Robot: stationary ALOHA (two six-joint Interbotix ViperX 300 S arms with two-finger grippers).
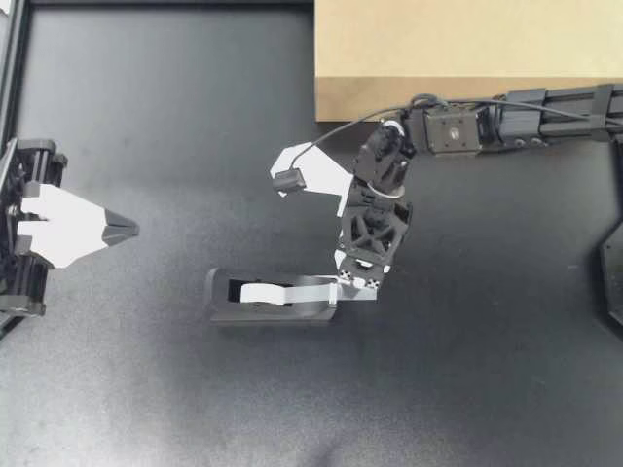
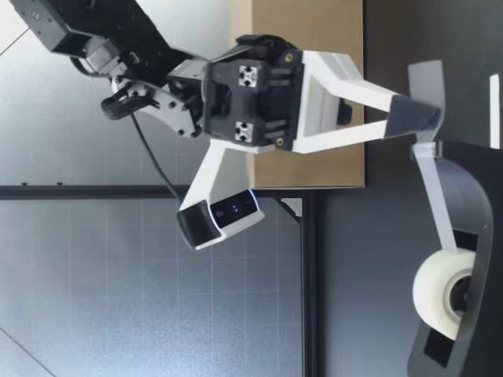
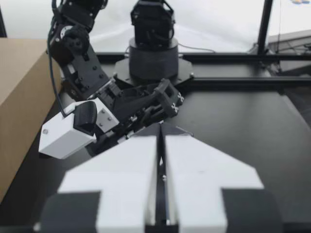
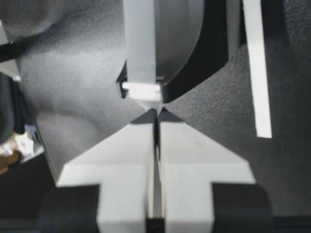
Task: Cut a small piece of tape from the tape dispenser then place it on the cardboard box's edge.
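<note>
The right gripper (image 1: 356, 282) is clamped on the tape (image 2: 435, 200) at the tape dispenser (image 1: 273, 297) cutter end; the cardboard box (image 1: 467, 58) lies well beyond the dispenser, and the left gripper (image 1: 125, 231) is closed, well off its other end

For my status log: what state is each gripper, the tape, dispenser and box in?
My left gripper: shut, empty.
My right gripper: shut on the clear tape strip.
Clear tape strip: drawn off its white roll, uncut.
Black plastic tape dispenser: standing upright.
Brown cardboard box: no tape seen on it.
</note>
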